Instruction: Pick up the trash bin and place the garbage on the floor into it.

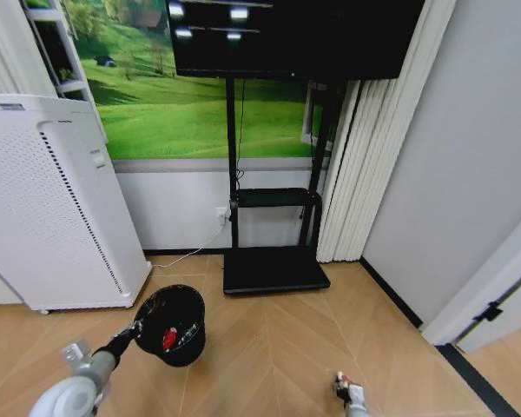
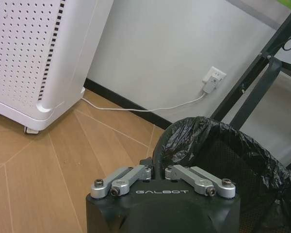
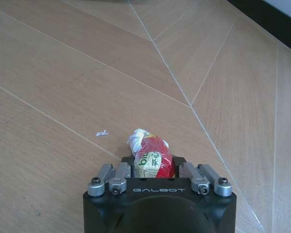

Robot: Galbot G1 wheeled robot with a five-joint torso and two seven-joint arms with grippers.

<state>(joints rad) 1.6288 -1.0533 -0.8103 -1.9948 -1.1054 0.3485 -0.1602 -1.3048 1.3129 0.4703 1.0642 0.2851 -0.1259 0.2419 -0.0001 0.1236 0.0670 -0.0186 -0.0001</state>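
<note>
The trash bin (image 1: 169, 323), a small black basket lined with a black bag, hangs in front of me at the left with a red piece of garbage (image 1: 168, 339) inside. My left gripper (image 1: 139, 330) is shut on its near rim; the left wrist view shows the gripper (image 2: 157, 167) clamped on the bin's bag-covered edge (image 2: 218, 145). Low at the right, my right gripper (image 1: 344, 388) is closing on a crumpled red-and-white piece of garbage (image 3: 148, 148), which sticks out between the right gripper's (image 3: 154, 167) fingers just above the wooden floor.
A tall white perforated appliance (image 1: 52, 208) stands left of the bin. A black TV stand base (image 1: 273, 269) sits against the wall ahead, beside a curtain (image 1: 365, 174). A white cable runs to a wall socket (image 2: 212, 80). A tiny white scrap (image 3: 102, 132) lies on the floor.
</note>
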